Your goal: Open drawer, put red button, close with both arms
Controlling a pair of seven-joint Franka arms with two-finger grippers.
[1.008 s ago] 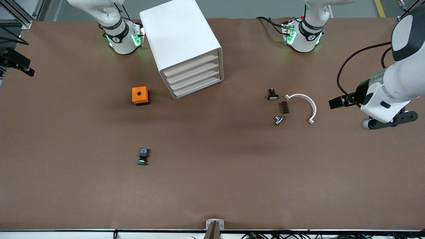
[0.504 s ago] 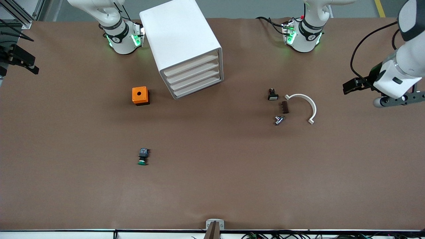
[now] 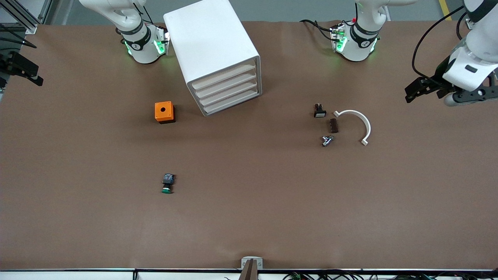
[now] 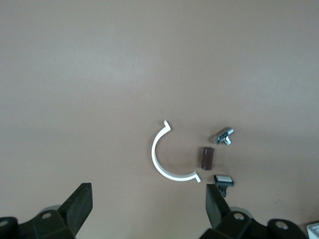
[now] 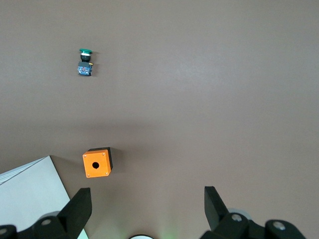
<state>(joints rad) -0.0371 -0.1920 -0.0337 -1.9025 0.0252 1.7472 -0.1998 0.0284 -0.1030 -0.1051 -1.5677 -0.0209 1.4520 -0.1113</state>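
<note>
**A:** Any sign of the red button?

**B:** None on the desk (image 3: 249, 217). Only the green button (image 3: 167, 183) lies out, and all four drawers (image 3: 227, 91) sit flush in the cabinet (image 3: 212, 46), so it's probably inside.

**A:** And the claws?

**B:** Both wide and empty. The left claw (image 3: 415, 89) hangs over its own end of the desk, the right claw (image 3: 23, 70) over the other end. The right arm's base is closest to the cabinet.

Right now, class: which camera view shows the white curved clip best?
The left wrist view: the white curved clip appears large and whole, beside small parts. The front view shows it smaller. The right wrist view misses it.
</note>
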